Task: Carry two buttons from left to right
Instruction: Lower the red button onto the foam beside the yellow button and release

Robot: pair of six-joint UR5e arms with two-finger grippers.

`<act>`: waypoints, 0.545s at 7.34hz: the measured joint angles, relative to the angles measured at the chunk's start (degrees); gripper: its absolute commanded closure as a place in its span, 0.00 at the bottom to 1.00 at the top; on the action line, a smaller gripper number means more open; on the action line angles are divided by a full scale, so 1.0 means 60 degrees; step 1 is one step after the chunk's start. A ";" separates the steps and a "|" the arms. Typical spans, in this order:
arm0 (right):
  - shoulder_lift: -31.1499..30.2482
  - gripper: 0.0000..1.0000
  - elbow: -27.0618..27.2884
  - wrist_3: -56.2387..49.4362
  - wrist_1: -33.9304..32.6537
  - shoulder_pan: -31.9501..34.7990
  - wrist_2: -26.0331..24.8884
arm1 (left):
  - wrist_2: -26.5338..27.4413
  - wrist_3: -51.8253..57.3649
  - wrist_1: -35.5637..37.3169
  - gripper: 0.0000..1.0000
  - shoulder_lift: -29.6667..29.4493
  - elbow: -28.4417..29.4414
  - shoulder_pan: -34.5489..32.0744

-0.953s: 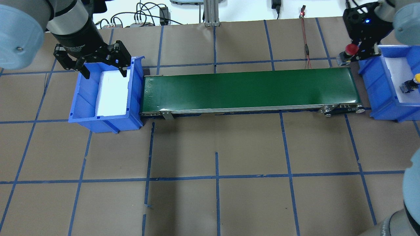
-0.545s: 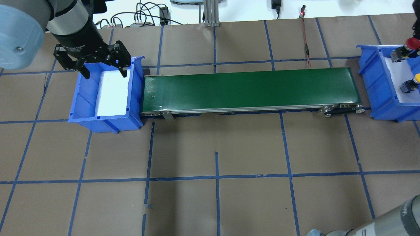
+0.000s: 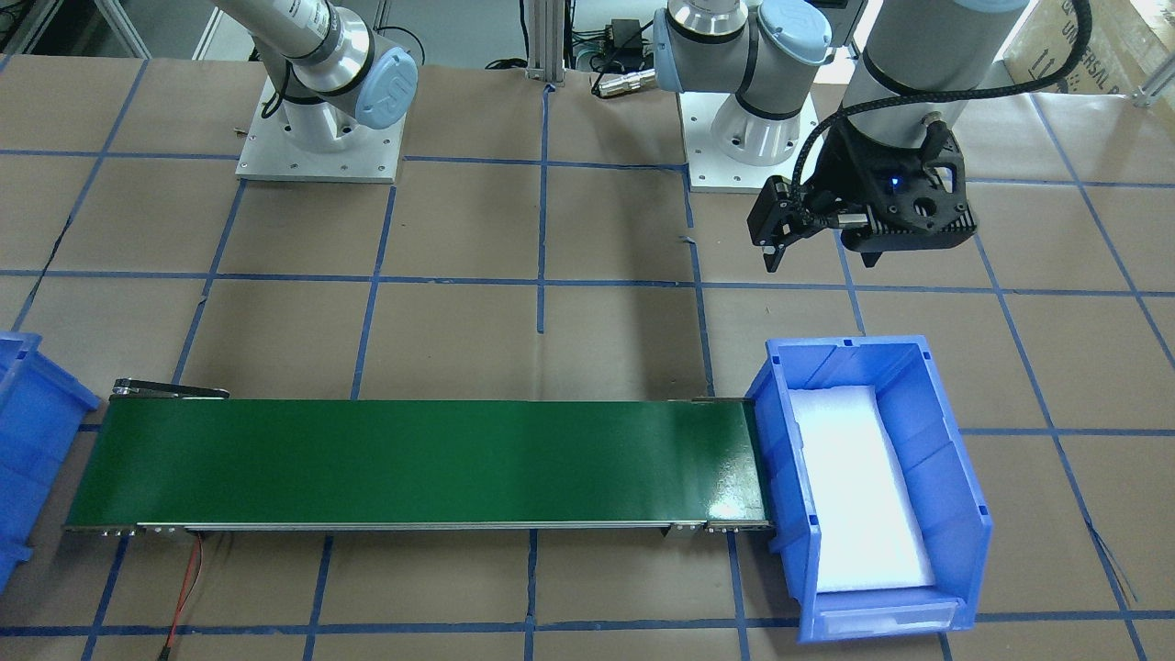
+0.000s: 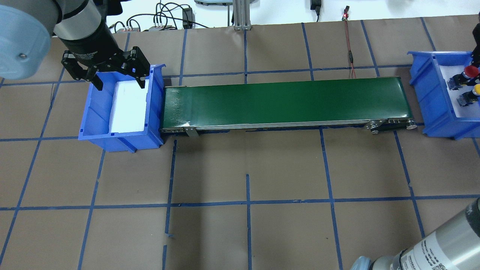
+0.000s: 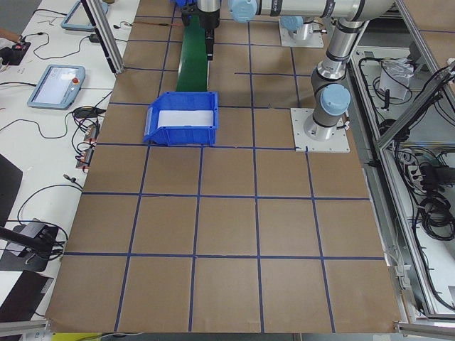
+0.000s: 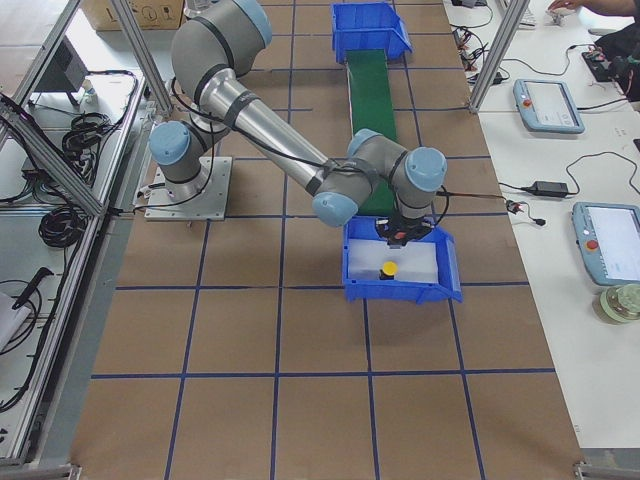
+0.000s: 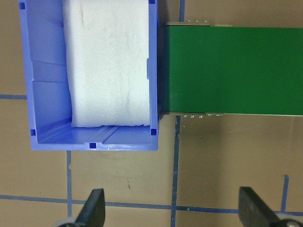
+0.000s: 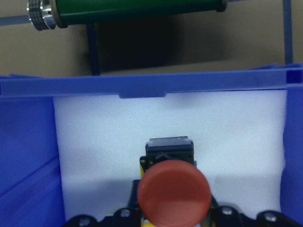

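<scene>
While the left gripper (image 4: 120, 85) hangs wide open, empty, at 9 o'clock, the right gripper (image 4: 474, 60) pinches the red button (image 8: 174, 191) above the 3 o'clock bin (image 4: 423, 82) — to land it clear of the yellow button (image 4: 476, 90)

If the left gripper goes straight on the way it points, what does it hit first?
The left gripper would probably meet the left blue bin; the left wrist view shows the blue bin lying beyond its open jaws. Depth is unclear.
</scene>
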 measured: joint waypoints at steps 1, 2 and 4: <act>0.0310 0.56 0.0018 -0.0053 -0.0221 -0.0003 -0.0020 | -0.0003 0.0000 0.0001 0.00 -0.0001 0.0000 0.0000; 0.0528 0.09 0.0044 -0.0081 -0.0358 -0.0005 -0.0055 | -0.0009 -0.0006 0.0000 0.00 -0.0003 0.0000 0.0000; 0.0666 0.00 0.0036 -0.0276 -0.0367 -0.0006 -0.0093 | -0.0014 -0.0025 0.0007 0.00 -0.0006 0.0000 0.0000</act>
